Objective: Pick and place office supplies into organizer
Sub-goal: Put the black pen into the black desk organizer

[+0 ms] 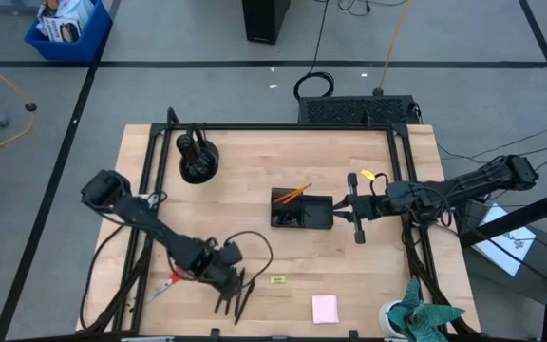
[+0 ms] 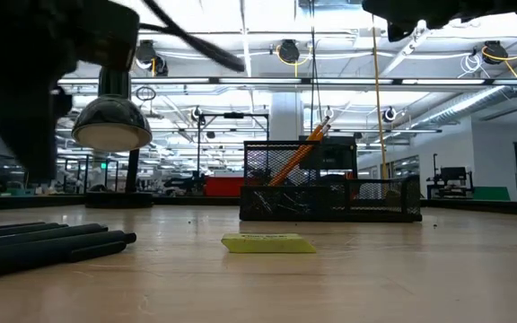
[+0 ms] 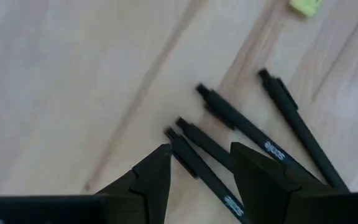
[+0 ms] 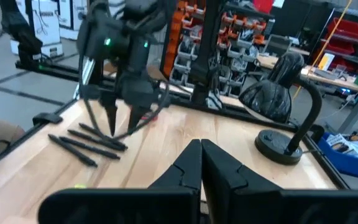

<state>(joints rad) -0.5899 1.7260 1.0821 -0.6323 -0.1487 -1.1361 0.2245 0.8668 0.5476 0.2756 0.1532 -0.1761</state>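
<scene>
1. High view, left side: the left arm reaches from the table's left edge toward the front; the left gripper (image 1: 233,290) hangs over the black pens (image 1: 236,302), which lie fanned on the wood near the front edge.
2. Left wrist view: the two dark fingers (image 3: 151,177) stand apart at a moderate gap, holding nothing; two pens lie between their tips, and two more pens lie just beside them.
3. Red-handled scissors (image 1: 166,284): flat on the table, just left of the left gripper, partly hidden by the arm.
4. Black desk lamp (image 1: 198,160): round base and dome head, near the back left of the table, well apart from the pens.
5. Yellow-green tag (image 1: 277,279): flat on the table, right of the pens, near the front; in the low view it lies in front of the organizer.
6. Organizer (image 1: 302,211): black mesh tray at the table's centre; two orange pencils lean tilted in its taller back-left compartment. Small dark items lie in the lower compartments; which ones I cannot tell.
7. Pink notepad (image 1: 325,308): square, flat at the front edge, right of the tag.
8. Right gripper (image 1: 356,207): just beside the organizer's right end, above the table; the right wrist view shows its fingers (image 4: 188,165) pressed together with nothing between them.
9. Teal cloth (image 1: 427,315): bunched at the front right corner.
</scene>
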